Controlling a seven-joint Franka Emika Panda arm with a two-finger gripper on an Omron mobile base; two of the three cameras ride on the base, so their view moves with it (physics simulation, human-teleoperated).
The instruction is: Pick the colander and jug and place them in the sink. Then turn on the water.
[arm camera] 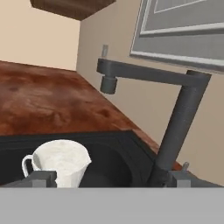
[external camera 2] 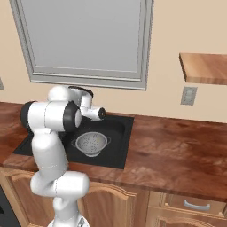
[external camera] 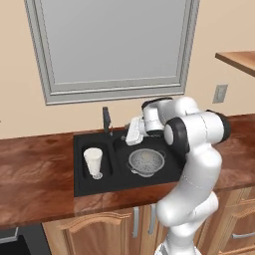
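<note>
Gripper point(arm camera: 109, 178) (fingers apart, empty) faces faucet point(arm camera: 175, 127); jug point(arm camera: 61, 162) stands beside.

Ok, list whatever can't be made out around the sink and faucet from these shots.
- Jug: in the right base view the arm hides the small basin where it stands.
- Faucet: its lever is not clear in any view.
- Colander: its base is hidden inside the sink.
- Large basin's drain: under the colander.
</note>
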